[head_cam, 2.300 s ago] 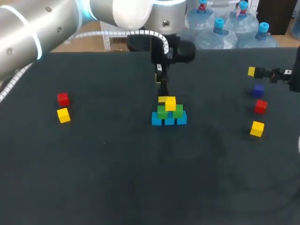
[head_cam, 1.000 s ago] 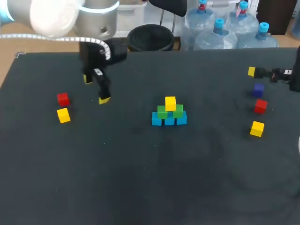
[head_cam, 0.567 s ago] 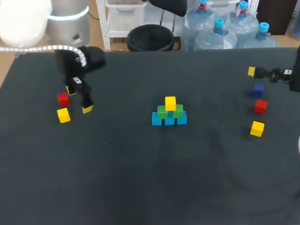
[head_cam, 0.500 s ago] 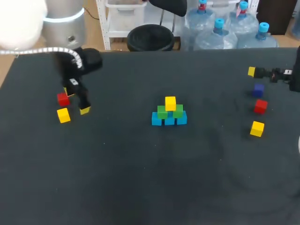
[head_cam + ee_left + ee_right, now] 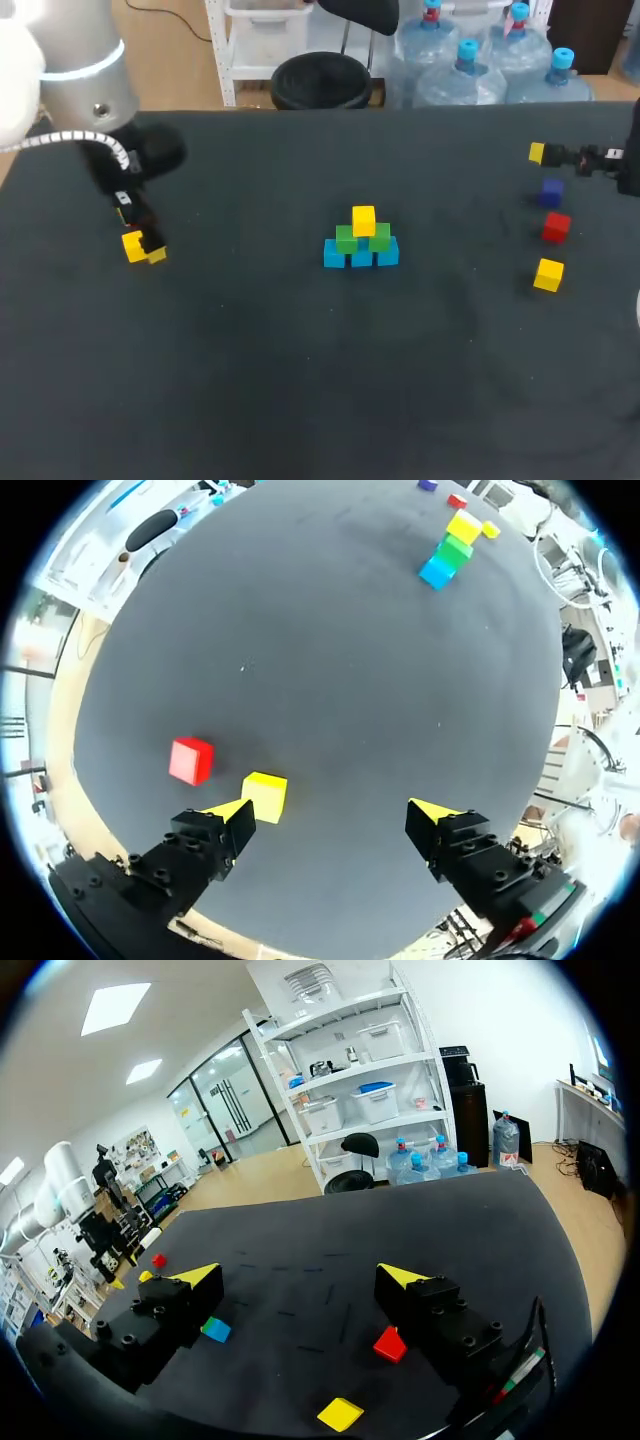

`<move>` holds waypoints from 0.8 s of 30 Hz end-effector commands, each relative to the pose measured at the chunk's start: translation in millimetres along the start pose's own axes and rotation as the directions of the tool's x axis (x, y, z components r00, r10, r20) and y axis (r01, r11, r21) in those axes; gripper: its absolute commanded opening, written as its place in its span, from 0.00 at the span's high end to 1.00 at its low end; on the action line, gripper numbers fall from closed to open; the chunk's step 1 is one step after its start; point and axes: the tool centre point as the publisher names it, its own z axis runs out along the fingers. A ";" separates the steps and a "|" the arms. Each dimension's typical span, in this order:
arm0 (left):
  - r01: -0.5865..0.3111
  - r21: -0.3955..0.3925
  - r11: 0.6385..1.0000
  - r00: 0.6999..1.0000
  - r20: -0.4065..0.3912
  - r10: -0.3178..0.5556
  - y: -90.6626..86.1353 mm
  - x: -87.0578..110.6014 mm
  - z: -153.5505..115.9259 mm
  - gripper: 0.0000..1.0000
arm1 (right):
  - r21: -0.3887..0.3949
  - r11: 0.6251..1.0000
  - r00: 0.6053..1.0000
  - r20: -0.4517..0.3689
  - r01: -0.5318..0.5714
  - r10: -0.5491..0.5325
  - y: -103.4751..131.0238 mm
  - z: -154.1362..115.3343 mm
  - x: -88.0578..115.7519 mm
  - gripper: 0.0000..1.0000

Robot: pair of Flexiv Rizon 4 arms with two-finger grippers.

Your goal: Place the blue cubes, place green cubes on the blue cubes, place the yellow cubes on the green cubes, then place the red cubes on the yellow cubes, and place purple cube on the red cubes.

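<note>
A stack stands mid-table: three blue cubes (image 5: 361,257), two green cubes (image 5: 346,238) on them, and one yellow cube (image 5: 363,220) on top. My left gripper (image 5: 140,236) is open at the far left, low over a loose yellow cube (image 5: 133,246). In the left wrist view that yellow cube (image 5: 265,796) lies just ahead of one fingertip and a red cube (image 5: 191,760) beside it; neither is between the fingers of the gripper (image 5: 335,816). The stack (image 5: 450,550) shows far ahead. My right gripper (image 5: 545,154) is open at the far right, empty (image 5: 300,1280).
Near the right gripper lie a purple cube (image 5: 551,192), a red cube (image 5: 556,227) and a yellow cube (image 5: 547,273). The right wrist view shows the red cube (image 5: 389,1344) and the yellow cube (image 5: 340,1413) under its fingers. The black table (image 5: 300,380) is bare in front.
My left arm has swung from the stack to the far left and come down over the loose yellow and red cubes, now hiding the red one in the head view. The right arm has not moved.
</note>
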 end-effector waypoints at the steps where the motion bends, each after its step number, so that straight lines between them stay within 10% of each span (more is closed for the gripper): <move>1: -0.005 0.004 1.000 0.999 0.049 0.005 0.0 -0.2 -2.9 0.00 | -0.002 1.000 1.000 -0.002 -0.001 0.001 -0.2 -0.9 -0.5 0.00; 13: -0.005 0.004 1.000 0.999 0.049 0.005 0.0 -0.2 -2.9 0.00 | -0.002 1.000 1.000 -0.002 -0.001 0.001 -0.2 -0.9 -0.5 0.00; 24: -0.286 -0.043 0.957 0.958 -0.008 0.286 -13.3 -27.3 7.9 0.00 | -0.002 1.000 1.000 -0.002 -0.001 0.001 -0.2 -0.9 -0.5 0.00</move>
